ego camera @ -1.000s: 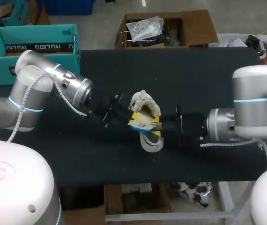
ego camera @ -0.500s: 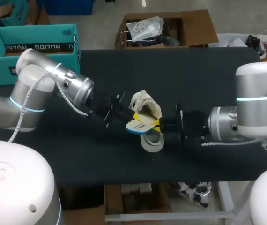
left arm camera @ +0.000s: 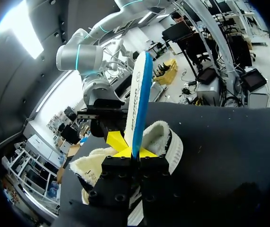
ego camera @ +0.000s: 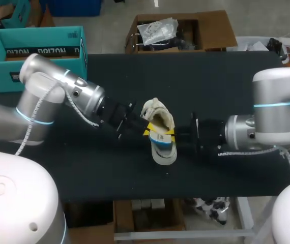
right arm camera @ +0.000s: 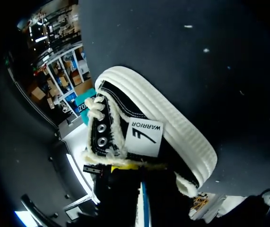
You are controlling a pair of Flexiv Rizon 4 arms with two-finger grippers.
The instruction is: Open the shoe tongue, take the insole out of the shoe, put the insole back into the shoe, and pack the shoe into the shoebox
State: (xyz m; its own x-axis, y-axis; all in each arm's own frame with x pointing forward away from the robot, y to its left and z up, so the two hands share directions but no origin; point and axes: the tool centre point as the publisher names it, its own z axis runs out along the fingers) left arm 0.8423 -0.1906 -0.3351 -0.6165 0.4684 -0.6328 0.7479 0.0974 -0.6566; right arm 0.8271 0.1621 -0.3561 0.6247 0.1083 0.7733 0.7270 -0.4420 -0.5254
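While left gripper (left arm camera: pixel 131 150) clamps insole (left arm camera: pixel 140 94), shoe (right arm camera: pixel 173 137) partly hides right gripper (ego camera: pixel 172 134).

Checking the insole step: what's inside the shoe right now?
Fleecy lining shows at the opening of the shoe. The insole, pinched in the left gripper, stands at or over that opening. The upper covers the toe end and how deep the insole reaches.
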